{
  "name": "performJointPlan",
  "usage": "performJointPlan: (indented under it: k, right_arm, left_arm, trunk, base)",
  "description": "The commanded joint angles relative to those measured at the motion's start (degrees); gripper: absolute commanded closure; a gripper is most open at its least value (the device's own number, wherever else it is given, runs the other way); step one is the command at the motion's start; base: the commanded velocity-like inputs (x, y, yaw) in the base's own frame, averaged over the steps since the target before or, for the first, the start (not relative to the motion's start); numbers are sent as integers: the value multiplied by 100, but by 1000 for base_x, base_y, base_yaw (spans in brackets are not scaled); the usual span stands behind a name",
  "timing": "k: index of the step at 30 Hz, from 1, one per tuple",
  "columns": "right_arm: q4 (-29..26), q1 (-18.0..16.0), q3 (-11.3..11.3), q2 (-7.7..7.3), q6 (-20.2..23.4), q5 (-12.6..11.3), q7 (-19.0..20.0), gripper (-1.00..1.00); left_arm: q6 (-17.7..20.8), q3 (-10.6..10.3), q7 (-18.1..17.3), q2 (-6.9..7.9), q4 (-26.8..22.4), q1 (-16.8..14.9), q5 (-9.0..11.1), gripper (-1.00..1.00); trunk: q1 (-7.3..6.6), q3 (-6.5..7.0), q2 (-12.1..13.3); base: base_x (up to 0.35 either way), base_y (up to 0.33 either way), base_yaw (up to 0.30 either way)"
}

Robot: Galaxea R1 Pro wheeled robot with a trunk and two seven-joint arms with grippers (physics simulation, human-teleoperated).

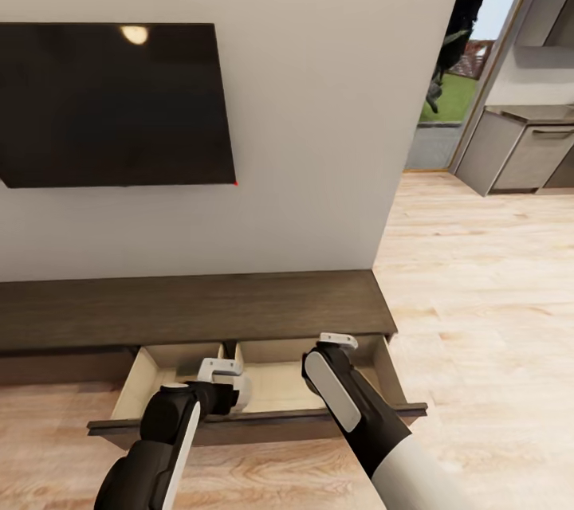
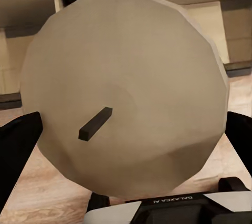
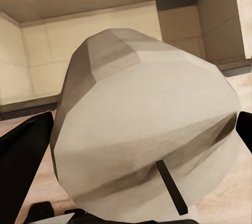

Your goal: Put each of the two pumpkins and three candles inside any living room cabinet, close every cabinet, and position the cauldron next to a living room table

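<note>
Mid-stowing step: two candles over the open drawer of the cabinet. Left fingers clenched on a candle, right fingers on a second candle. Next, probably: lower between the drawer walls, release. Little room beside the centre divider; open floor behind.

A: We face a plain white wall with a dark television mounted on it; a ceiling light reflects near the screen's top edge.

B: Under us runs pale wooden floor. To our right we see a tall window with green grass and a dark plant outside, and grey kitchen cupboards beyond it, daylight coming in.
</note>
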Motion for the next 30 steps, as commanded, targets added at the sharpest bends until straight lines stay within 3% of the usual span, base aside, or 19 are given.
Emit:
performJointPlan:
  k: [1,9,19,24,30]
  right_arm:
    - [2,0,4,0,1,2,1,100]
    - [194,-3,11,0,14,-2,8,100]
    - [408,-8,115,0,32,-2,18,100]
    - [413,-6,228,0,37,5,18,100]
    - [413,-7,329,0,35,2,18,100]
  left_arm:
    - [-53,-1,0,0,10,0,4,100]
    - [-349,-1,33,0,57,0,263,100]
    - [-704,22,59,0,201,0,294,100]
    - [-762,26,71,0,207,0,461,100]
    - [-781,20,76,0,214,0,485,100]
  trunk:
    - [0,0,0]
    - [0,0,0]
    - [0,0,0]
    - [0,0,0]
    - [0,0,0]
  base:
    - [183,0,0]
    - [40,0,0]
    - [1,0,0]
    - [88,0,0]
    - [123,-6,0]
